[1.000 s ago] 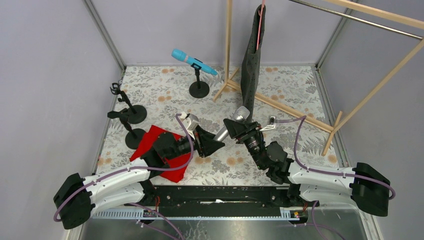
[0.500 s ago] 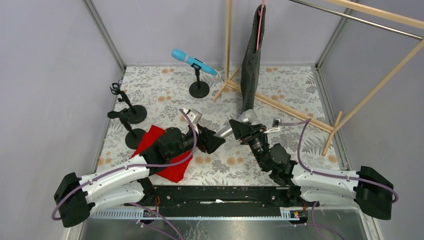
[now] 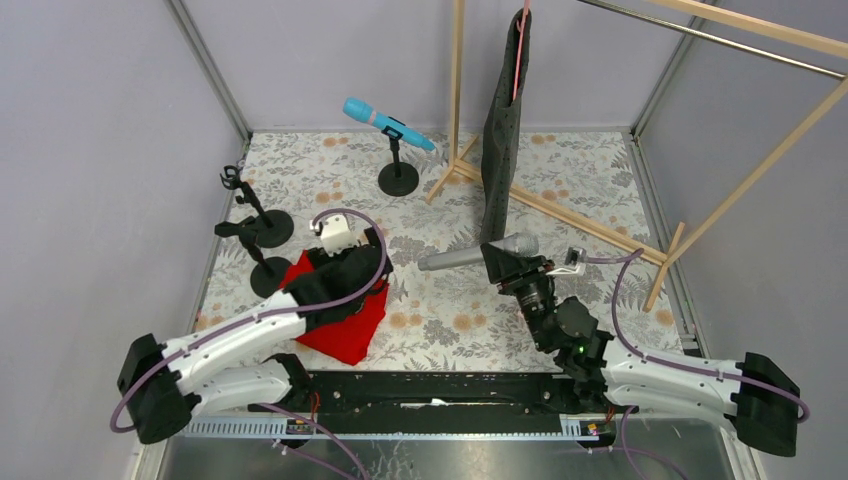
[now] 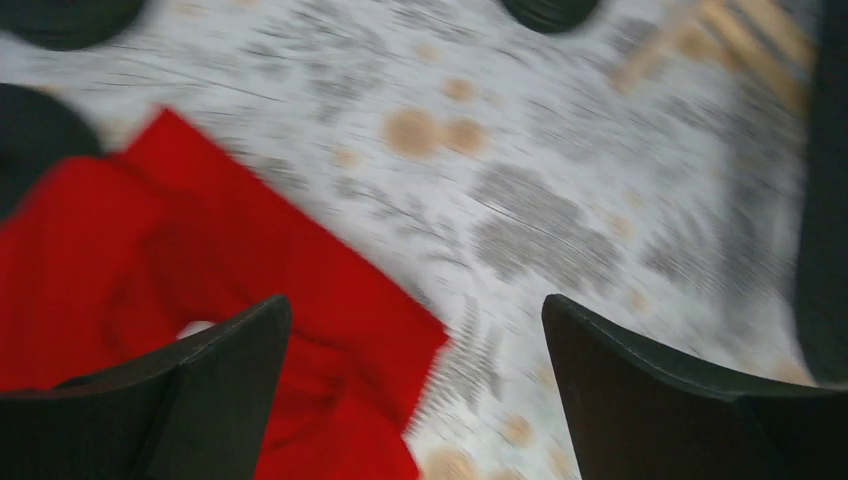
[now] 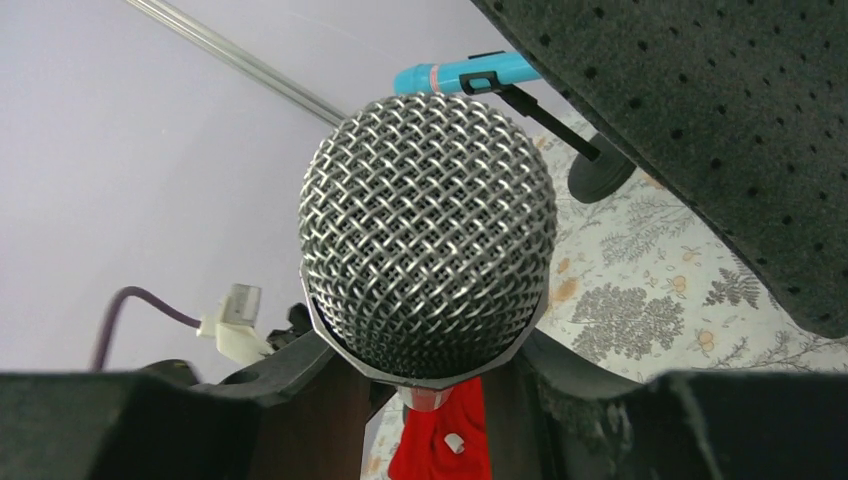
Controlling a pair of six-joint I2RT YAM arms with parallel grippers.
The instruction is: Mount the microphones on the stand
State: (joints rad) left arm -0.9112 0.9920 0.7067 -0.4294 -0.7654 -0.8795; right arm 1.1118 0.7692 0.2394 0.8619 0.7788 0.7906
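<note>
The bench [image 3: 450,320] is covered by a pale sheet printed with grey leaves and orange flowers. A red cloth [image 3: 352,330] lies rumpled on it toward the near left corner. Close to the left edge, two black stands rest on round feet: the nearer stand [image 3: 268,277] just beside the cloth's far corner, the farther stand [image 3: 270,228] just behind it. A third stand [image 3: 398,180] sits toward the middle of the far edge. A wooden rack's foot beam [image 3: 600,231] runs diagonally from beside that stand toward the right edge.
</note>
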